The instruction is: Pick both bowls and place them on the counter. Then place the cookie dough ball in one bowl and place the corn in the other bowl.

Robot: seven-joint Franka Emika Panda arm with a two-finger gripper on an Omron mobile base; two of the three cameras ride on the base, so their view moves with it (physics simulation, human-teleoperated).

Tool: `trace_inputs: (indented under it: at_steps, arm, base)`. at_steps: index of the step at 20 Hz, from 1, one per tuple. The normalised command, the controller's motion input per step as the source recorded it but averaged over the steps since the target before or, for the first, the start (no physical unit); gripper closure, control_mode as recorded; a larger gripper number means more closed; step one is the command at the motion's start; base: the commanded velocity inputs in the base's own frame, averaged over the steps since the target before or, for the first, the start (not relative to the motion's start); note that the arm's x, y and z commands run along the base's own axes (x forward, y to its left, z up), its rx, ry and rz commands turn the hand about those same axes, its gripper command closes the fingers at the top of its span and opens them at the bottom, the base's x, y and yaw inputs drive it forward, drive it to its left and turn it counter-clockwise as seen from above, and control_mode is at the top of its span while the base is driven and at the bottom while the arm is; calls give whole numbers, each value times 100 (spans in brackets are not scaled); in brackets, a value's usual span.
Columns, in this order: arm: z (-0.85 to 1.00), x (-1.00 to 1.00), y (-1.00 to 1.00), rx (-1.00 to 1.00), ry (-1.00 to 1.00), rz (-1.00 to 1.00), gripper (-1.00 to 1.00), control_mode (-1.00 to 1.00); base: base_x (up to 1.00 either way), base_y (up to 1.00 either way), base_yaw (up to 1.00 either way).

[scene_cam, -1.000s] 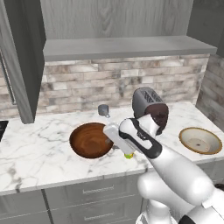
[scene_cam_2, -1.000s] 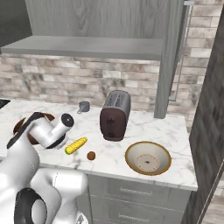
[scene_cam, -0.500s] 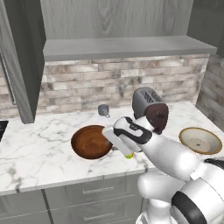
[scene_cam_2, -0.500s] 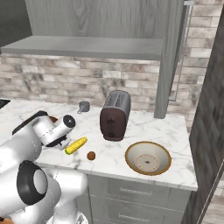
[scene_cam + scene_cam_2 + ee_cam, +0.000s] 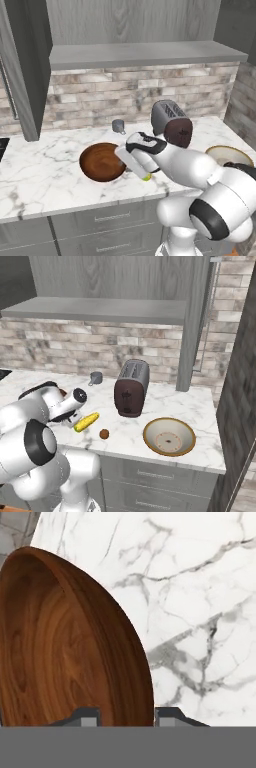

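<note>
White marble counter [image 5: 45, 175] with grey veins runs under a brick backsplash and a grey shelf [image 5: 145, 52]. Dark toaster [image 5: 131, 388] stands near the back. 2 bowls sit on the marble, well apart: tan bowl [image 5: 169, 436] with cream inside toward the right end, dark wooden bowl [image 5: 102, 161] further left. Gripper [image 5: 125, 716] is at the wooden bowl's near rim, 1 fingertip inside the wall and 1 outside, jaws narrow and straddling the rim. Corn [image 5: 86, 422] lies on the marble beside the arm's wrist, with the cookie dough ball [image 5: 104, 433] near it on the tan bowl's side. Small grey mug [image 5: 118, 126] stands by the backsplash.
</note>
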Motion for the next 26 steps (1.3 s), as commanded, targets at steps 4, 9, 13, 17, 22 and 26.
trace_inputs:
  at_steps: [4,9,13,17,22,26]
  arm:
    - [-2,1,3,0,0,-3,-100,-100]
    - [23,-16,-8,0,-2,-4,-100,-100]
    - [46,-20,-15,-2,-3,-6,-100,-100]
    - [52,-7,-16,-10,0,-11,-100,-100]
    - [44,-3,-29,-18,1,-13,-100,-100]
    - [23,-3,-37,-21,7,-12,-100,-100]
  base:
    - [0,0,0]
    - [0,0,0]
    - [0,0,0]
    - [0,0,0]
    - [0,0,0]
    - [0,0,0]
